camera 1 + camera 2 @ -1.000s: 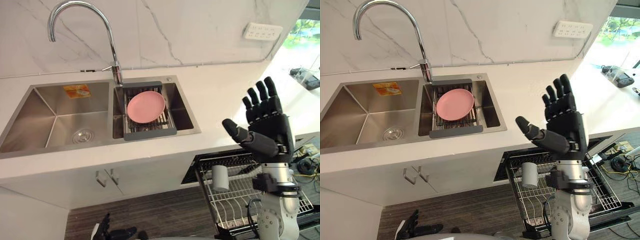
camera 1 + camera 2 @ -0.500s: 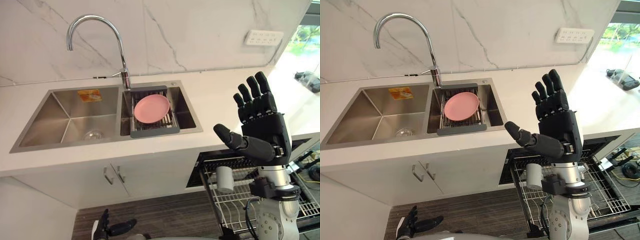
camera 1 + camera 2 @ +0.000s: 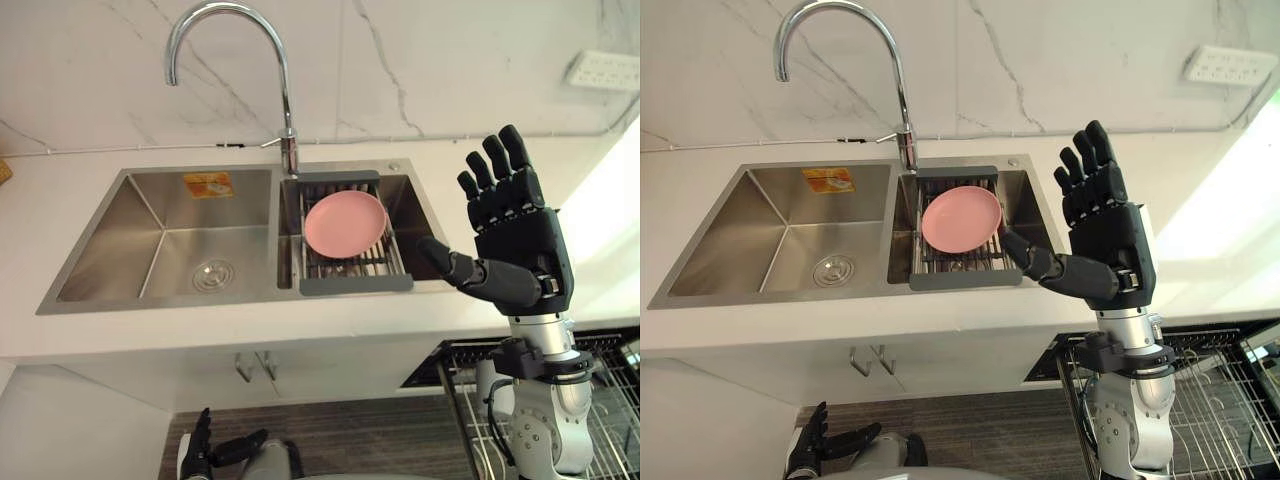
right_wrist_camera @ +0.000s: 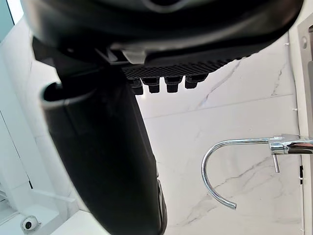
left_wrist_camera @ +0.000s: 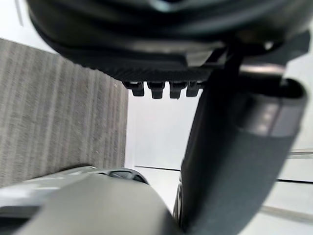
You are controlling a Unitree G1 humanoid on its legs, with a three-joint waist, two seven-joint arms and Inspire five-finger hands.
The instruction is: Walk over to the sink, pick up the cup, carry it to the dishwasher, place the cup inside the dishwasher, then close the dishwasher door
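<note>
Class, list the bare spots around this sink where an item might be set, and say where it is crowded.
Free: the left basin, bare but for its drain; the counter strip in front of both basins. Crowded: the right basin, where a rack carries the pink plate.

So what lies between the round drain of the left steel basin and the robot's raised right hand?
A round pink plate on a dark-framed wire rack in the right basin, shown in both eye views. The right hand is open.

The orange sticker (image 3: 209, 184) in the sink (image 3: 100, 250) is too small to read.
</note>
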